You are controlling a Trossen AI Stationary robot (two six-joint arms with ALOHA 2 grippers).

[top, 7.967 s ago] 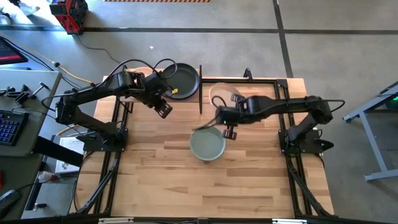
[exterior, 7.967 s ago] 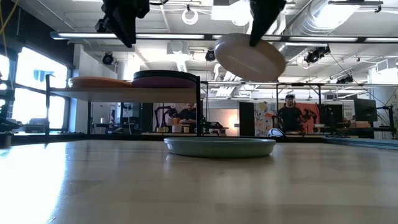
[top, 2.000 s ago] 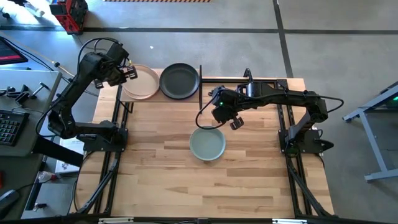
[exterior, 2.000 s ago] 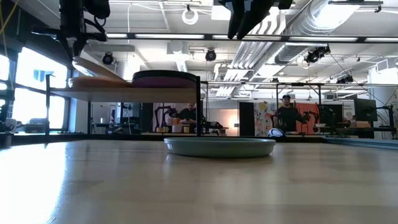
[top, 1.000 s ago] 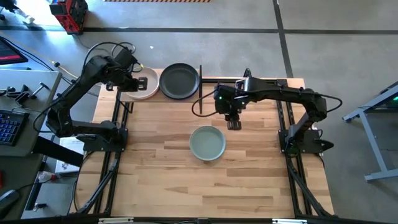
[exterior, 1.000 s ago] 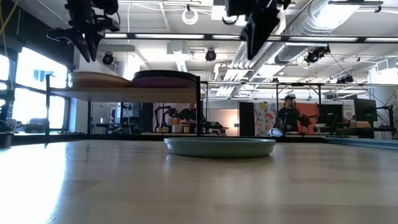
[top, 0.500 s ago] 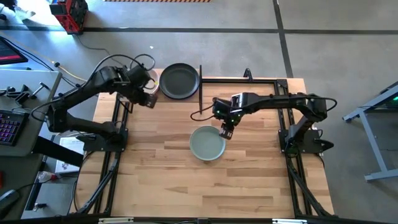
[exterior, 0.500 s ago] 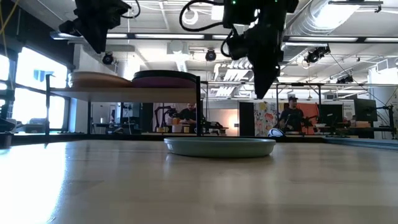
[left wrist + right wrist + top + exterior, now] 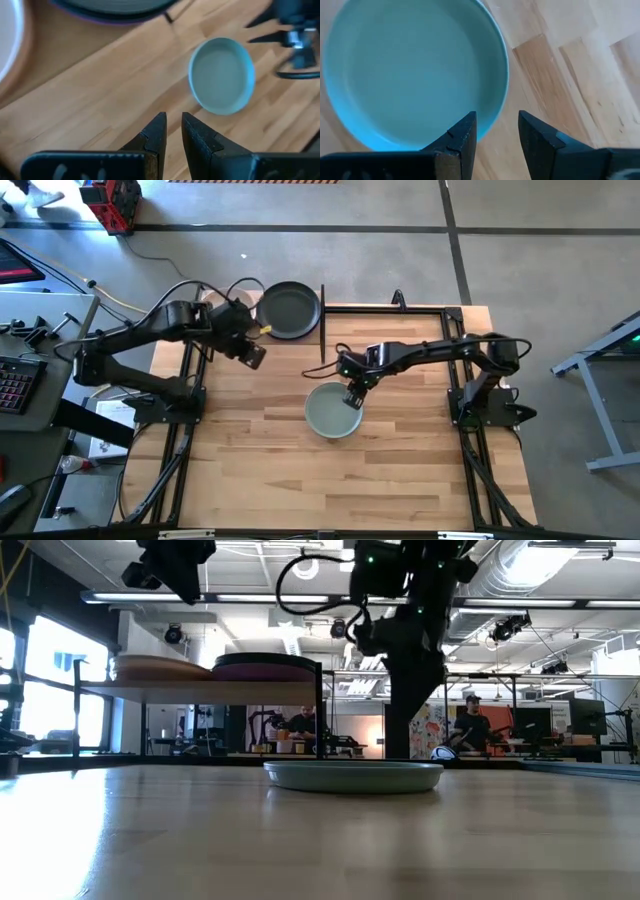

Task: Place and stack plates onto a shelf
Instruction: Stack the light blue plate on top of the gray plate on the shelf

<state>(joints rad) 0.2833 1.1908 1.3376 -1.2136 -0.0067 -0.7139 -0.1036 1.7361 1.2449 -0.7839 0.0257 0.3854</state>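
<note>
Shelf (image 9: pixel 200 688) plates are seen edge-on only in the low view; right pincer (image 9: pixel 492 132), parted, straddles the sage plate's (image 9: pixel 395 75) rim.

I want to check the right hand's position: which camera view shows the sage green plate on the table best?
The right wrist view: the sage green plate fills the picture, its rim between the open fingers of the right hand. The high view shows it whole but small, the left wrist view farther off, the low view only edge-on.
</note>
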